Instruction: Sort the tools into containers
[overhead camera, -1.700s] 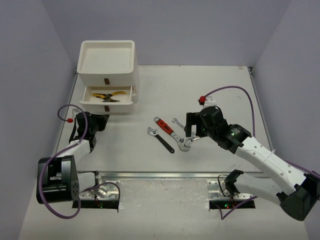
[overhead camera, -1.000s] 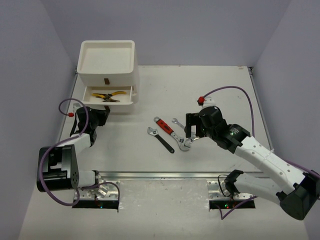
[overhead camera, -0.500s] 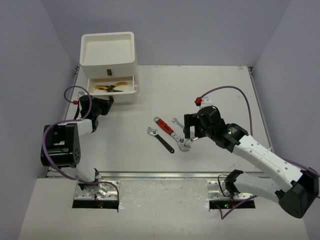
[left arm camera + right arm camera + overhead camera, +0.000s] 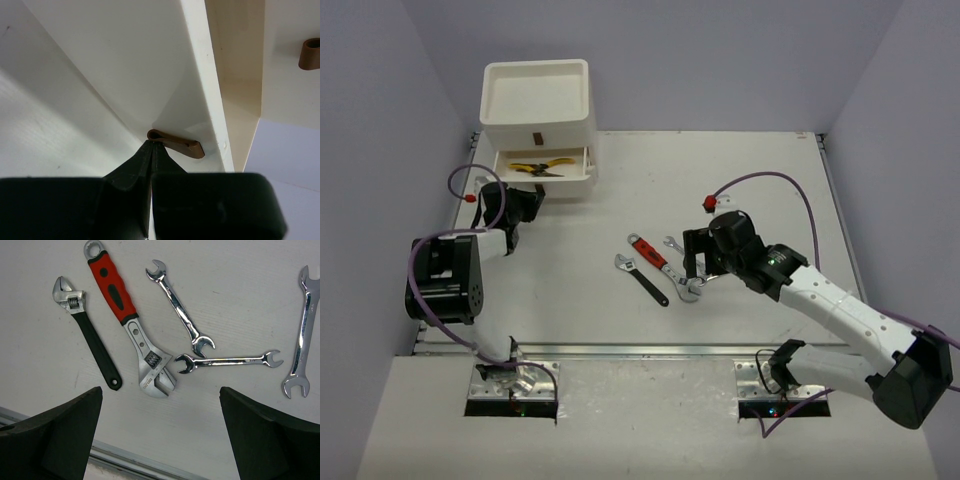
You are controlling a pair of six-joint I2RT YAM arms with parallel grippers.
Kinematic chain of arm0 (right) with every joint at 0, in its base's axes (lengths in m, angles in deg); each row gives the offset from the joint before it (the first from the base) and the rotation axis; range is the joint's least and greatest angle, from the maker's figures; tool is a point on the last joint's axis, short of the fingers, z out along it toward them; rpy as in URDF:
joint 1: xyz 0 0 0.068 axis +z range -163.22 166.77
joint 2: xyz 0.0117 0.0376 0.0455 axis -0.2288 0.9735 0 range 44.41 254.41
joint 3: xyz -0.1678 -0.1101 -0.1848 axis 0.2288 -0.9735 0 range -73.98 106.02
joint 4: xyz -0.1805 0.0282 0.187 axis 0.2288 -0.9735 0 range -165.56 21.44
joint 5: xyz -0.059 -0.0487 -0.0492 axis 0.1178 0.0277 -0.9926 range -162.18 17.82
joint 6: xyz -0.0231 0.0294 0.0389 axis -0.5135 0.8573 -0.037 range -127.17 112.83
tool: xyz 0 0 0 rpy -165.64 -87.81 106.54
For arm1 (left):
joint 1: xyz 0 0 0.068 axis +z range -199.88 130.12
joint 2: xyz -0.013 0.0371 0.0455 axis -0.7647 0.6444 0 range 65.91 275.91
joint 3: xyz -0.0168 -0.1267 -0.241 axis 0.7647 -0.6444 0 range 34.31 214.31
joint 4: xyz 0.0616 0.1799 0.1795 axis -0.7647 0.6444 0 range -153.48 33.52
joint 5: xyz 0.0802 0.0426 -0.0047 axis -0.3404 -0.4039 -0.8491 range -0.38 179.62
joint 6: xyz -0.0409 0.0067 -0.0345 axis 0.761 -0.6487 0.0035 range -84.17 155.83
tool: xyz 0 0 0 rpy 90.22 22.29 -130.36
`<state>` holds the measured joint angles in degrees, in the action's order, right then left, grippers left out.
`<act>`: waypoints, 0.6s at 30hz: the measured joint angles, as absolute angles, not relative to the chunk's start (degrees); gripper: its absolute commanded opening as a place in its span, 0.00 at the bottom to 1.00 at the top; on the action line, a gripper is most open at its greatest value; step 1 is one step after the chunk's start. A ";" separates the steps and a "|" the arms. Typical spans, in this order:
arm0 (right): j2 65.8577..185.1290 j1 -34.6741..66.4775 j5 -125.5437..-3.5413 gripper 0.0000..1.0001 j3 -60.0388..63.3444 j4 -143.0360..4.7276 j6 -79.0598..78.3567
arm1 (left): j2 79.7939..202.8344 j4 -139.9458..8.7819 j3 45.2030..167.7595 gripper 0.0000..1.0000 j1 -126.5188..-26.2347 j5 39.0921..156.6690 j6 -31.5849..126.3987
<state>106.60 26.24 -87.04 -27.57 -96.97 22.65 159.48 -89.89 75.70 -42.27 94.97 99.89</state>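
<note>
The white box unit point(image 4: 535, 110) stands at the back left, with an empty tray on top. Its drawer point(image 4: 582, 172) is partly open and holds yellow-and-black pliers point(image 4: 542, 167). My left gripper point(image 4: 525, 203) is shut, and its tips point(image 4: 151, 145) touch the brown handle point(image 4: 177, 146) on the drawer front. My right gripper point(image 4: 695, 268) is open and empty above the red-handled adjustable wrench point(image 4: 117, 297), the black-handled adjustable wrench point(image 4: 95, 342) and three silver wrenches point(image 4: 179, 307) point(image 4: 227, 361) point(image 4: 302, 332). Its wide jaws frame the red wrench's head point(image 4: 155, 375).
A second brown handle point(image 4: 310, 52) sits on the box face above the drawer. Purple walls enclose the table on the left, back and right. A metal rail point(image 4: 650, 350) runs along the near edge.
My left gripper has moved forward against the drawer front. The drawer has slid partly in and the whole box has shifted back. My right gripper has drifted slightly left over the wrenches.
</note>
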 measured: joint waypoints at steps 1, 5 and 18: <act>106.82 26.24 -87.00 0.99 -27.57 -96.90 22.59 | 160.64 -89.85 76.97 0.00 -42.29 94.78 99.90; 108.24 26.24 -86.24 0.99 -27.57 -96.56 22.55 | 165.36 -90.60 82.05 0.00 -42.31 93.25 99.70; 113.69 26.24 -83.67 0.99 -27.59 -94.30 22.37 | 172.71 -92.54 94.14 0.00 -43.96 91.16 98.85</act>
<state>113.69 26.24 -83.67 -27.59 -94.30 22.37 172.71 -92.54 94.14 -43.96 91.16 98.85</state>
